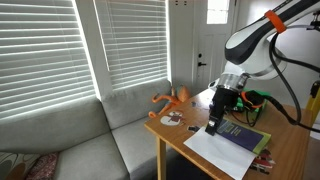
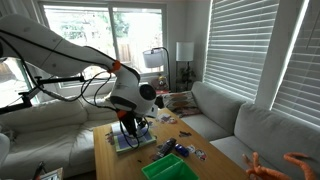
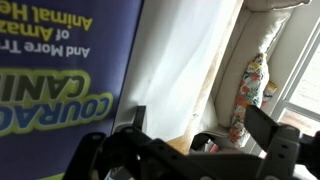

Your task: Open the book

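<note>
One book point(image 1: 238, 140) on the table point(image 1: 178, 135), under the jaws
Jaws spread wide, holding nothing; a white page point(image 3: 175, 70) shows beside the blue cover point(image 3: 60, 80); a crooked push could crumple that thin page, or slide the book off the edge.

Grey sofa point(image 1: 60, 140) under slatted window blinds point(image 1: 60, 50), beside wooden table point(image 2: 105, 160).

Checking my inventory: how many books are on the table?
1. The book lies on the table beneath the gripper; the arm could hide another.
</note>
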